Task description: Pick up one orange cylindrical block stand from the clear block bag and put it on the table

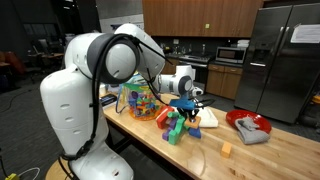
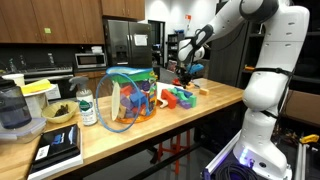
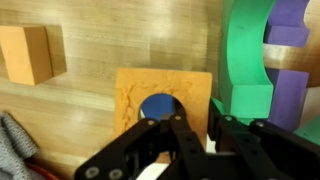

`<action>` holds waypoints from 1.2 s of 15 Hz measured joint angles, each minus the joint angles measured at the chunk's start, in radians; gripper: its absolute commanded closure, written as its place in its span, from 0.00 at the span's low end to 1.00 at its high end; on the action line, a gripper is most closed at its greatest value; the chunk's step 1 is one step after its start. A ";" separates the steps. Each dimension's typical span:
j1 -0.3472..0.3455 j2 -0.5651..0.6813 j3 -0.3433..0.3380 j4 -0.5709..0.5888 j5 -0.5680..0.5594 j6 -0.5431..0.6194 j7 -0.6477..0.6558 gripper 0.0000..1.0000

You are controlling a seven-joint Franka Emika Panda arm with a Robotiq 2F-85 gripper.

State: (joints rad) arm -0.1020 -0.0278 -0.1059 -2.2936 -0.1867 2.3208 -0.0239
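My gripper [image 3: 208, 128] hangs low over the table [image 1: 270, 150], next to the loose pile of blocks; it also shows in both exterior views [image 1: 186, 98] [image 2: 185, 74]. Its fingers are close together on the near right edge of the orange block stand [image 3: 135, 95], a square orange piece with a round hole that shows blue. The clear block bag [image 1: 138, 100] [image 2: 130, 98] stands apart from the gripper, bulging with coloured blocks.
A green arch block [image 3: 245, 60] and purple blocks [image 3: 290, 25] of the loose pile [image 1: 178, 125] [image 2: 178, 97] lie right beside the gripper. A tiny orange-tan cube [image 3: 25, 52] [image 1: 226, 150] lies on the wood. A red bowl with a grey cloth [image 1: 248, 125] stands further along.
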 measured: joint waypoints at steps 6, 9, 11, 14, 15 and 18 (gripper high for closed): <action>0.010 0.025 0.012 0.001 0.003 -0.029 -0.002 0.94; 0.010 0.026 0.014 0.002 0.003 -0.058 -0.003 0.76; 0.010 0.027 0.014 0.002 0.003 -0.058 -0.003 0.76; 0.010 0.027 0.014 0.002 0.003 -0.058 -0.003 0.76; 0.010 0.027 0.014 0.002 0.003 -0.058 -0.003 0.76; 0.010 0.027 0.014 0.002 0.003 -0.058 -0.003 0.76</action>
State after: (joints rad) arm -0.0917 -0.0010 -0.0919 -2.2917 -0.1839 2.2632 -0.0268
